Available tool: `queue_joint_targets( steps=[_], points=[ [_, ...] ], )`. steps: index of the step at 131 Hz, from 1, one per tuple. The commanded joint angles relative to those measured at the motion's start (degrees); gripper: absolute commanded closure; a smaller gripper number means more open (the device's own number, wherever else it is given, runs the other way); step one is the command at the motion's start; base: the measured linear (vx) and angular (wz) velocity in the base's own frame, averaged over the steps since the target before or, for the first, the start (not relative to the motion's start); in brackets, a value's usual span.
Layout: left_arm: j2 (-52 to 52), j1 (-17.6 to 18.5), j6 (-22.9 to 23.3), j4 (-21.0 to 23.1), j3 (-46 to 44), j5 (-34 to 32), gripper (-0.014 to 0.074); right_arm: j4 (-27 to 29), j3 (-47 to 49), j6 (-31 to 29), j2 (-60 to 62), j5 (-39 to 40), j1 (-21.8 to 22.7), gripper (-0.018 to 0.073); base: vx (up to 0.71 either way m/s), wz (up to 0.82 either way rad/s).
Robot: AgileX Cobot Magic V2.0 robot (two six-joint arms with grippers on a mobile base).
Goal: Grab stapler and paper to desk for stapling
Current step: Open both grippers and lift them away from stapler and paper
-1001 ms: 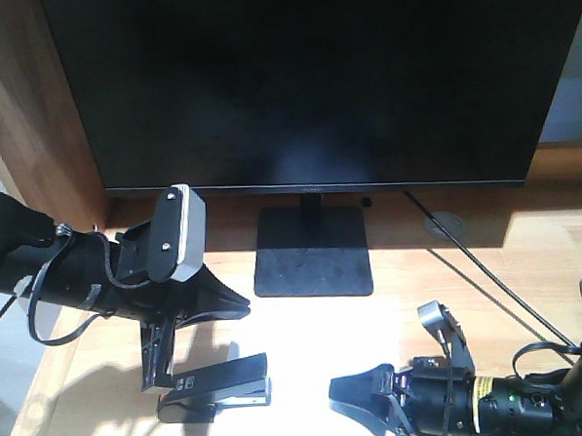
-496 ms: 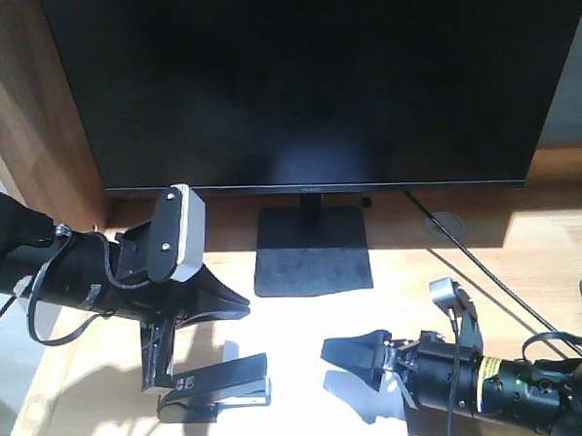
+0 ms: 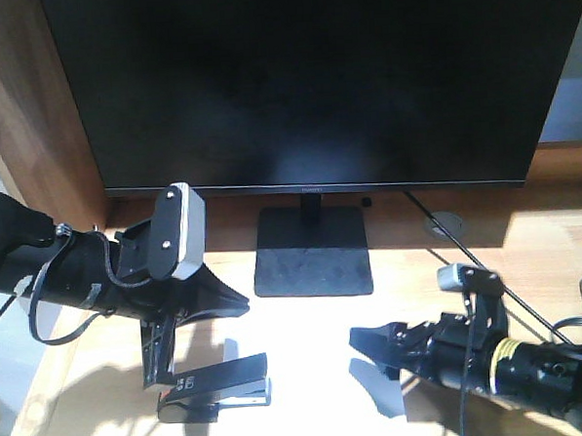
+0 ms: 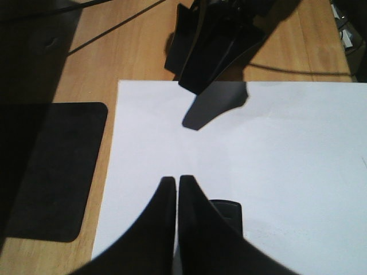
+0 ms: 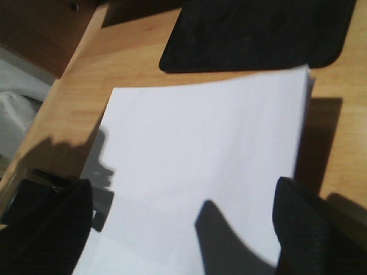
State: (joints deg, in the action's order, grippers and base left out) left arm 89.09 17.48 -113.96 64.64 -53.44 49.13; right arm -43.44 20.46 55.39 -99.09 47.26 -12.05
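one thin paper (image 4: 275, 160) sheet lies flat on the bench (image 3: 555, 233), light and floppy (slide an edge out to pinch). stapler (image 3: 217, 386) has the sheet's edge in its jaws, rigid. left claw (image 4: 171, 189) pinched empty; right claw (image 5: 183, 229) spread wide.

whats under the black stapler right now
The small black stapler sits on the light wood desk, with the edge of the plain white paper sheet in its jaws. The desk beneath the sheet is covered.
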Motion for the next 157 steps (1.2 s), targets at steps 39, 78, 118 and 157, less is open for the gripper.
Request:
queue_joint_targets(
  steps=[39,78,118,157],
  points=[
    [-7.8,0.1,22.0,-0.2,-1.1,-21.3,0.0603,4.2,0.5,-14.6,22.6,-16.5,0.1,0.0337,0.00,0.00],
    [-13.7,0.0,43.5,-15.5,-0.9,-32.3,0.0603,4.4,0.5,-16.9,41.8,-32.6,0.1,0.0566,0.00,0.00],
    [-14.4,0.0,69.2,-36.2,-0.9,-33.8,0.0603,4.1,0.5,-16.8,59.1,-44.6,0.1,0.0565,0.00,0.00],
    [-19.0,0.0,95.2,-62.0,-0.9,-33.4,0.0603,5.6,0.5,-16.5,74.4,-56.2,0.1,0.0565,0.00,0.00]
  ],
)
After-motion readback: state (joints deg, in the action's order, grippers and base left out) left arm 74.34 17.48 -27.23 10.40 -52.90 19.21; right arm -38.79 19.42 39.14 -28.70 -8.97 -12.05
